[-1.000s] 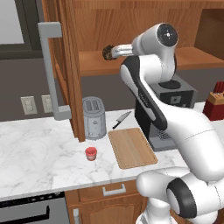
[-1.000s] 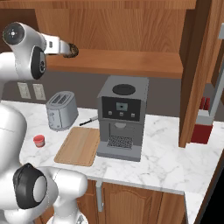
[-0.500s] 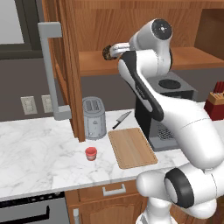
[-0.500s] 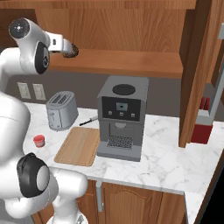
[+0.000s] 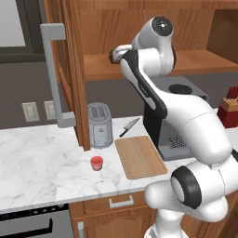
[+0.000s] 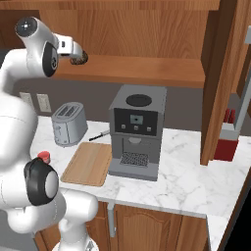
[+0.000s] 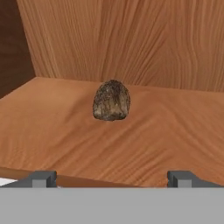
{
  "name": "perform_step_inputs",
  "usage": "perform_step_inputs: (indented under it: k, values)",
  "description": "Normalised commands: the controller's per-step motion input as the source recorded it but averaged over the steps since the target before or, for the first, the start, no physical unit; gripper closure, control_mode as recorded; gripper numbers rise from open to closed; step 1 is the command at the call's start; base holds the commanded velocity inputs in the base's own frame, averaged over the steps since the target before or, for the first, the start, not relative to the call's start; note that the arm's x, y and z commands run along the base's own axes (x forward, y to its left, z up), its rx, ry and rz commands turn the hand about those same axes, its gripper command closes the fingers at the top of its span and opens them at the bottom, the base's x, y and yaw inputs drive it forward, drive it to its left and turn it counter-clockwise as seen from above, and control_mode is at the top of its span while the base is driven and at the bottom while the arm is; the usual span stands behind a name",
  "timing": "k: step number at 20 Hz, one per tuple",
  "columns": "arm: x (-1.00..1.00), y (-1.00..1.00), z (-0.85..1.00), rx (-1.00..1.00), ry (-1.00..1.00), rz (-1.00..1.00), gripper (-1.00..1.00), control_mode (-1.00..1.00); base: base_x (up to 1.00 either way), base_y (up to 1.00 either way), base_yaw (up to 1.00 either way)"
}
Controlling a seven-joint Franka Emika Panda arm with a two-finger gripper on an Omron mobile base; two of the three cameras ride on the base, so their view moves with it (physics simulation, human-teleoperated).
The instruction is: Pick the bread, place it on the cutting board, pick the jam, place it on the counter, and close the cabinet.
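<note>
The bread (image 7: 112, 100), a dark brown speckled lump, sits on the wooden shelf of the open cabinet (image 5: 69, 69), a short way ahead of my gripper (image 7: 112, 178). The gripper is open and empty, and its fingertips (image 7: 43, 178) stand wide apart at the shelf's front edge. From the base, the gripper (image 5: 114, 56) (image 6: 78, 58) is up at shelf height. The jam (image 5: 96, 162) (image 6: 44, 157) stands on the counter (image 5: 37, 158) left of the cutting board (image 5: 139, 155) (image 6: 88, 162), which lies bare.
A toaster (image 5: 100, 125) and a knife (image 5: 129, 127) are behind the board. A coffee machine (image 6: 135, 130) stands right of it, under the shelf. The cabinet's left door with its grey handle (image 5: 56, 74) and the right door (image 6: 220, 83) hang open over the counter.
The arm's upper joints have shifted slightly. The gripper has moved closer to the bread, open. The bread, the jam and the board have not moved.
</note>
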Motion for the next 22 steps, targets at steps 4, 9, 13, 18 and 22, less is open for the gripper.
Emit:
perform_step_inputs:
  k: [4,9,13,18,22]
  values:
    - [0.34,0.08,-0.32,-0.05,0.00,0.00,-1.00,-1.00,0.00,0.00,0.00]
    - [0.37,0.01,-0.18,-0.01,0.00,0.00,-1.00,-1.00,0.00,0.00,0.00]
    - [0.41,0.00,0.00,0.00,0.00,0.00,-1.00,-1.00,0.00,0.00,0.00]
    - [0.43,0.00,0.00,0.00,0.00,0.00,-1.00,-1.00,0.00,0.00,0.00]
    - [0.45,0.01,0.00,0.00,0.00,0.00,-1.00,-1.00,0.00,0.00,0.00]
